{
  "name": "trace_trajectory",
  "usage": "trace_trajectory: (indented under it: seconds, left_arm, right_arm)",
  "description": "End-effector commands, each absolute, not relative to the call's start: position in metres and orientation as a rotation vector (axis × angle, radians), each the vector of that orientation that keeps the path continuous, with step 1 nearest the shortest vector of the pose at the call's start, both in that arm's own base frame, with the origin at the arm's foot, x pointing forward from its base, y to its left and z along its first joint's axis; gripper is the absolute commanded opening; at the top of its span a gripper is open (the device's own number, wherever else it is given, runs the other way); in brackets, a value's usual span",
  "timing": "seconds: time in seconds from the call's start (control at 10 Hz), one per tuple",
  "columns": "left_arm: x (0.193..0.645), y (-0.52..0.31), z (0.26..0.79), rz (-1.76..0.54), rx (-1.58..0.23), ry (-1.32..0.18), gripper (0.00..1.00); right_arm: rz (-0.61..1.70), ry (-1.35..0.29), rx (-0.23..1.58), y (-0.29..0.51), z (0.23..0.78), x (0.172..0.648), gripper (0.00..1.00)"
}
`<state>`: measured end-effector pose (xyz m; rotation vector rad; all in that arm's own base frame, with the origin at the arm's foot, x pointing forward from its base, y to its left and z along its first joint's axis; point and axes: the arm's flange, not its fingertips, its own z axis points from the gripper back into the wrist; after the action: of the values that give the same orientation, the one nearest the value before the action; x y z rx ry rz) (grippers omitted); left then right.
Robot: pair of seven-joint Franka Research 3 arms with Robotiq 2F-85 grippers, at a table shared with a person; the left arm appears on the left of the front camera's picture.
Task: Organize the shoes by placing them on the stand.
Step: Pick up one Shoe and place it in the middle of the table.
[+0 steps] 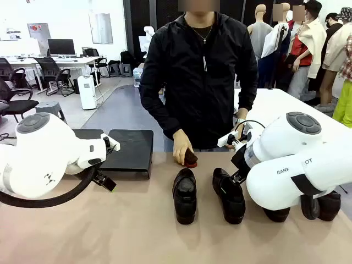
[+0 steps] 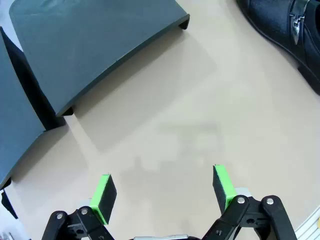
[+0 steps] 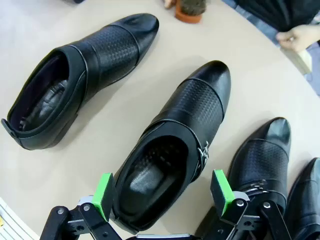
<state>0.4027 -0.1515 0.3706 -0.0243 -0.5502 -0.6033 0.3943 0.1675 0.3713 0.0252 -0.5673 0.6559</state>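
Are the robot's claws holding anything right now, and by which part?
Nothing is held. The left gripper is open over the table; the right gripper is open, pads flanking the heel of a shoe, unclamped.

The scene holds four shoes (image 3: 85, 70) (image 3: 185, 130) (image 3: 265, 155) (image 3: 310, 200), two stands (image 2: 95, 45) (image 2: 17, 100), two robot arms (image 1: 44, 154) (image 1: 297, 165), one brush (image 1: 190, 159) and one person (image 1: 198, 71); the shoes all match, as do the stands.

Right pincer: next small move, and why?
Probably lower slightly and close on the shoe: the right pincer is open, its pads flanking that shoe's heel end, and the shoe lies on the table, not yet on the stand.
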Motion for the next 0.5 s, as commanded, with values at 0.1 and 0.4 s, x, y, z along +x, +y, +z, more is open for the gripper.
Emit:
trace_trajectory:
  seconds: [0.1,0.4]
  left_arm:
    - [0.4027,-0.1515,0.3707,-0.603,-0.024,-0.55,1.0]
    - [0.4027,-0.1515,0.3707,-0.603,-0.024,-0.55,1.0]
  right_arm:
    - [0.656,-0.567,0.025,0.1675,0.3713,0.3943,1.0]
    - [0.656,-0.567,0.025,0.1675,0.3713,0.3943,1.0]
